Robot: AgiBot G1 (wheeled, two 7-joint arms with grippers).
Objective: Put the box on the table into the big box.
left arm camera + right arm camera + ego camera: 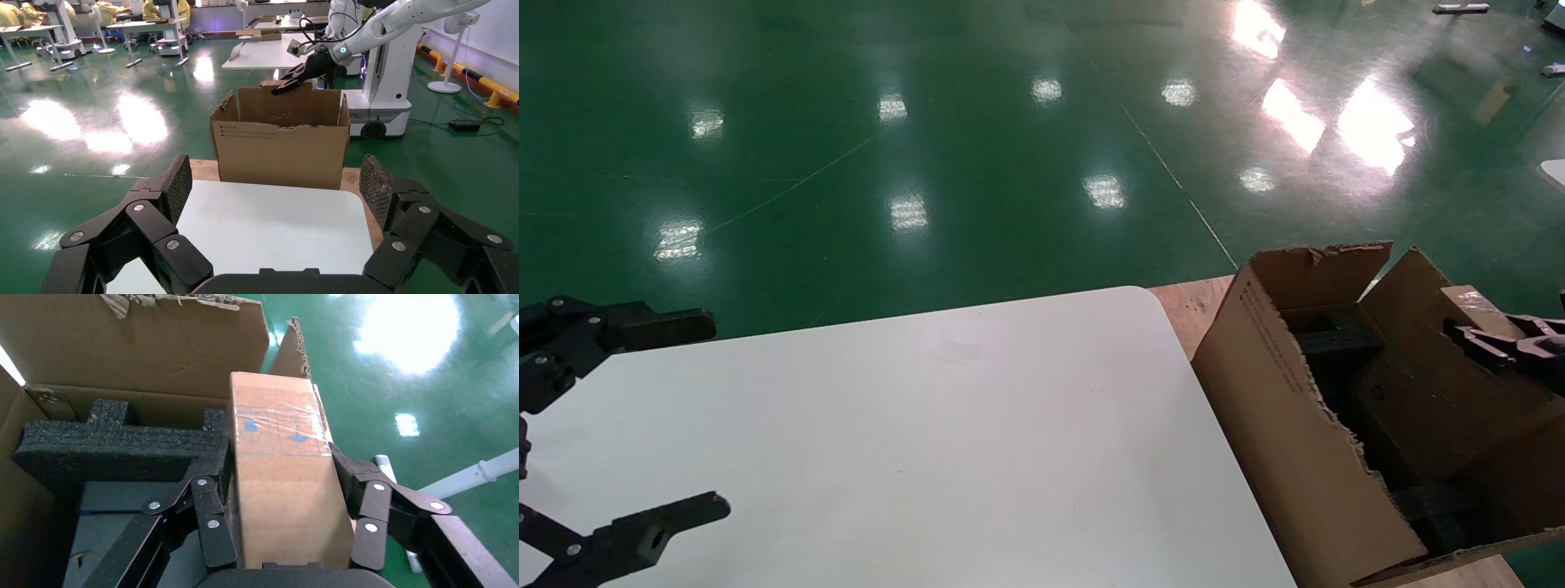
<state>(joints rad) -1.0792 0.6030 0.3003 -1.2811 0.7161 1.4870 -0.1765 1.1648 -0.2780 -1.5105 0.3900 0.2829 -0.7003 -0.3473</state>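
Observation:
The box [275,404] is a small brown carton with clear tape on its end. My right gripper [278,462] is opening around it. It hangs tilted inside the open top of the big box [1279,425], beside black foam [110,453]. In the head view the box [1434,392] leans against the big box's far side, with the right gripper [1500,339] on it. The big box [281,153] stands just off the white table's [977,441] right end. My left gripper [708,416] is open over the table's left part, with nothing between its fingers [180,180].
The big box rests on a wooden board [1197,306] beside the table. Its torn flaps [1324,265] stand upright around the opening. Shiny green floor [928,147] lies beyond the table's far edge. A white robot base [379,116] stands behind the big box.

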